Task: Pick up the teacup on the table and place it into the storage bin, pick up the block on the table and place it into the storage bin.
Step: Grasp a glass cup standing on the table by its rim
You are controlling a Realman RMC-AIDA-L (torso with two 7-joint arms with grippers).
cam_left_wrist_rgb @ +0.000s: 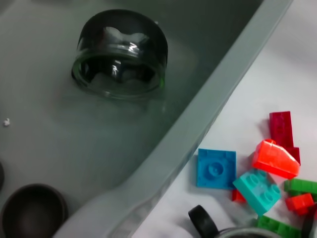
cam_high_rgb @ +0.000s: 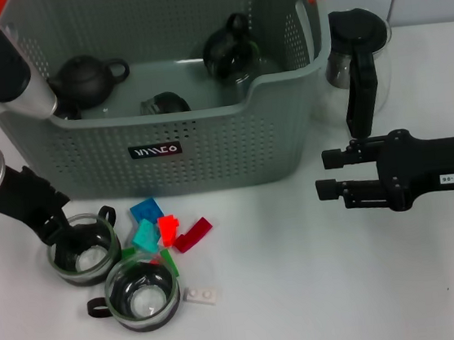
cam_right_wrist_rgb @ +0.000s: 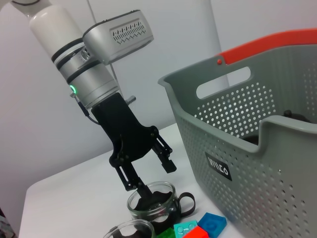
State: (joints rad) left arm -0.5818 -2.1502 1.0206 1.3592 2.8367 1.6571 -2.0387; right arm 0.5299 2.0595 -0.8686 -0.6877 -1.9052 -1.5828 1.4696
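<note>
Item: left end effector (cam_high_rgb: pixel 77 239). Position: near left of the bench (cam_high_rgb: pixel 323 290), low over the farther of two glass teacups (cam_high_rgb: pixel 84 250). State: fingers spread; in the right wrist view one finger reaches down inside the cup's mouth and the other hangs outside the wall, raised above the rim. Nothing is gripped yet.

Item: second teacup (cam_high_rgb: pixel 142 291). Position: just nearer and to the right of the first, close beside it; whether they touch cannot be told. Black handle points left.

Item: blocks (cam_high_rgb: pixel 166 236). Position: loose cluster of blue, teal, red, dark red and green pieces between the cups and the bin front; a small white piece (cam_high_rgb: pixel 203 294) lies beside the nearer cup.

Item: storage bin (cam_high_rgb: pixel 208 151). Position: far centre. Contents visible: a dark teapot (cam_high_rgb: pixel 85 78) at left, a glass teacup (cam_high_rgb: pixel 230 51) at right, a teacup lying on its side (cam_left_wrist_rgb: pixel 120 54) near the front wall.

Item: right end effector (cam_high_rgb: pixel 323 174). Position: right of the bench, well apart from the work, idle, fingers parted. A glass jug (cam_high_rgb: pixel 359 52) stands beyond it.

Handling note, as judgement: the step in hand is the grasp on the farther cup. Lower the outer finger below the rim before closing, so the wall is pinched squarely. Close gently; glass is slick. Lift straight up to avoid nudging the neighbouring cup and blocks, and clear the bin's front wall before moving over it.
</note>
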